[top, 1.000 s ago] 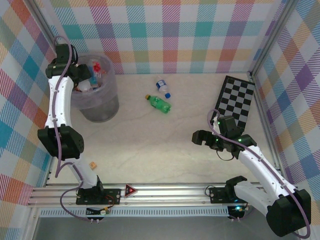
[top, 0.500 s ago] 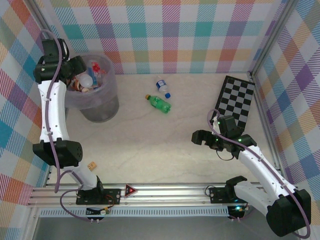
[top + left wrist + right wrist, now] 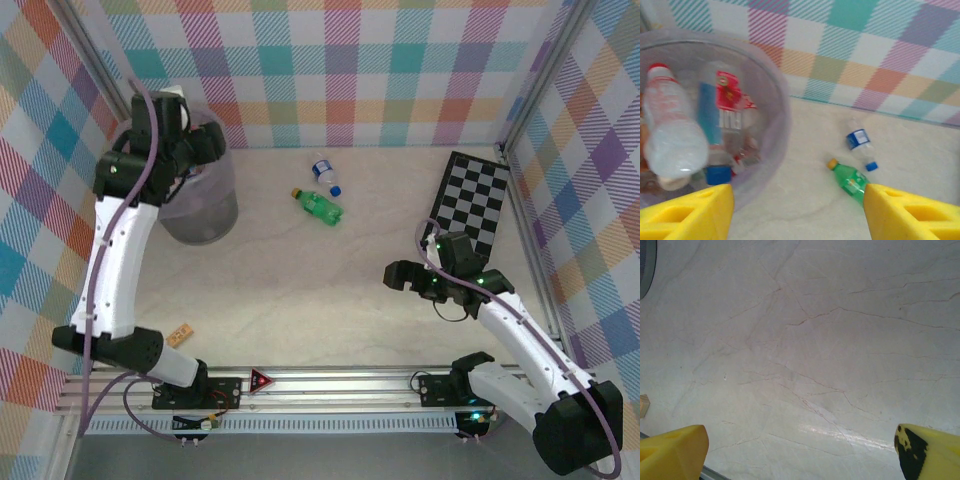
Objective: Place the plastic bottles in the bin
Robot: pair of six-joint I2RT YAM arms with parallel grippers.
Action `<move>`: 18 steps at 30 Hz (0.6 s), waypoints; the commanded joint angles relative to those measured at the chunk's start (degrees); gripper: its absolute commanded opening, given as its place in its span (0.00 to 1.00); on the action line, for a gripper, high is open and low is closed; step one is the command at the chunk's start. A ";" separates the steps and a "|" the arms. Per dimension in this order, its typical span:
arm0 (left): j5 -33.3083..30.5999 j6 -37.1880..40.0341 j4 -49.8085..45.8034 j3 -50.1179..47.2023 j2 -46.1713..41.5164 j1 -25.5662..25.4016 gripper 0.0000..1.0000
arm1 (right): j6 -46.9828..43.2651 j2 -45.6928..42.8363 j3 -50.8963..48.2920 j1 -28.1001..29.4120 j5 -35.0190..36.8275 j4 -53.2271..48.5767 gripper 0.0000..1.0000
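From the top view I find the bin [image 3: 208, 212] at about 10 o'clock on the table [image 3: 300, 300], a round, translucent grey-lavender tub standing close to the plaid walls in the far left corner. Through the left wrist camera I look into it and see a clear bottle with a red cap [image 3: 672, 137], a red-labelled bottle [image 3: 727, 100] and a blue cap [image 3: 717, 175] lying jumbled inside. Two bottles lie on their sides on the table toward 12 o'clock: a green bottle [image 3: 320, 207] with its orange cap pointing to 10 o'clock, and just beyond it a clear bottle with a blue label [image 3: 323, 172], blue cap toward 5 o'clock; I cannot tell whether the two touch. My left gripper [image 3: 797, 215] hangs above the bin's rim on the side toward 3 o'clock, its yellow fingers spread wide with nothing between them. My right gripper [image 3: 800, 455] sits low at 4 o'clock, fingers also wide apart over bare marble, touching nothing. The checkerboard [image 3: 470, 205] lies along the right wall at 2 o'clock, a small tan block [image 3: 181, 333] rests at 7 o'clock, and between the loose bottles and both arms the table lies open
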 commanded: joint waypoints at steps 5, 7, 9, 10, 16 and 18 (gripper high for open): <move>-6.00 -9.37 8.93 -10.34 -0.50 -13.04 0.69 | 0.32 -0.45 1.63 -0.40 0.87 -0.73 0.95; -5.39 -13.08 13.09 -14.60 0.43 -14.79 0.71 | 0.23 -0.65 1.95 -0.35 0.93 -1.16 0.95; -3.54 -18.28 19.02 -19.76 1.70 -15.71 0.73 | 0.14 -0.98 2.23 -0.35 1.03 -1.72 0.95; -2.71 -20.77 21.44 -21.74 2.63 -15.93 0.73 | 0.11 -1.31 2.25 -0.36 1.22 -1.88 0.95; 1.43 -32.95 32.54 -25.48 12.57 -16.29 0.76 | 0.08 -2.46 1.67 -0.37 1.55 -2.84 0.95; 2.20 -35.16 34.51 -25.39 16.02 -16.37 0.78 | 0.02 -3.28 1.49 -0.38 1.84 -3.41 0.96</move>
